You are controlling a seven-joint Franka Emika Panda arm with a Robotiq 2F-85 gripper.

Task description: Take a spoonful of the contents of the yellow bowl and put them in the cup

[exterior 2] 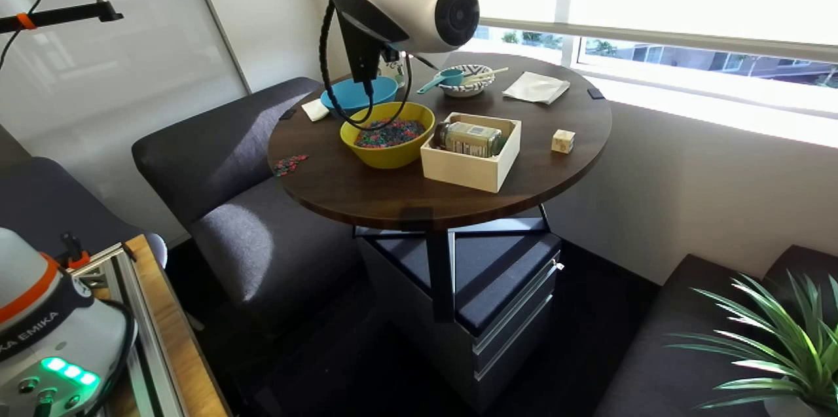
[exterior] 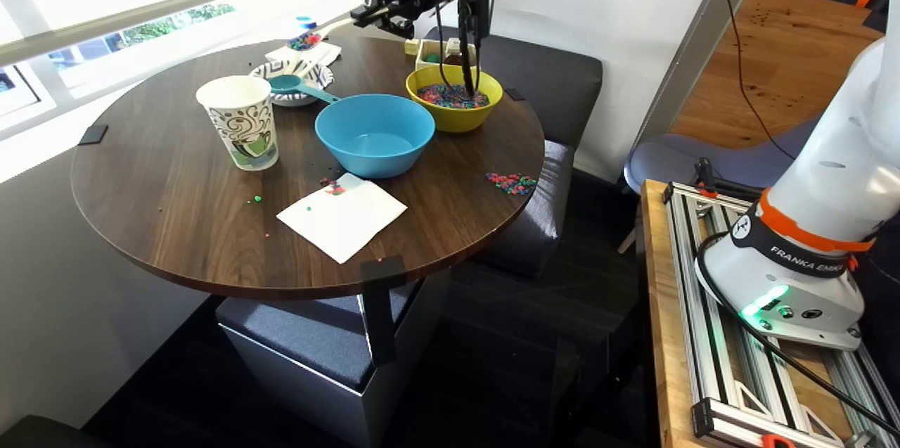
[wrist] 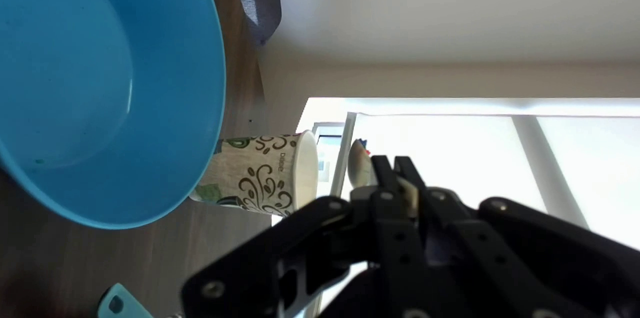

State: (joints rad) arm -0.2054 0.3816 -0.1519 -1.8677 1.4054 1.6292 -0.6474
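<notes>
The yellow bowl (exterior: 453, 119) holds small multicoloured bits and stands on the round table; it also shows in an exterior view (exterior 2: 386, 159). The patterned paper cup (exterior: 246, 128) stands upright at the other side of the table and also shows in the wrist view (wrist: 260, 173). My gripper (exterior: 363, 15) is shut on the handle of a pale spoon (exterior: 337, 27), raised above the table beyond the cup. The spoon's bowl carries a heap of coloured bits. In the wrist view my fingers (wrist: 395, 162) pinch the spoon (wrist: 358, 165). The cup's inside bottom is hidden.
A blue bowl (exterior: 373, 149) stands between cup and yellow bowl. A patterned bowl (exterior 2: 465, 88) holds a teal scoop (exterior 2: 450, 78) and a pale utensil. A wooden box (exterior 2: 461, 171) with jars, a small block (exterior 2: 563, 141), napkins (exterior: 344, 219) and spilled bits (exterior: 512, 183) lie around.
</notes>
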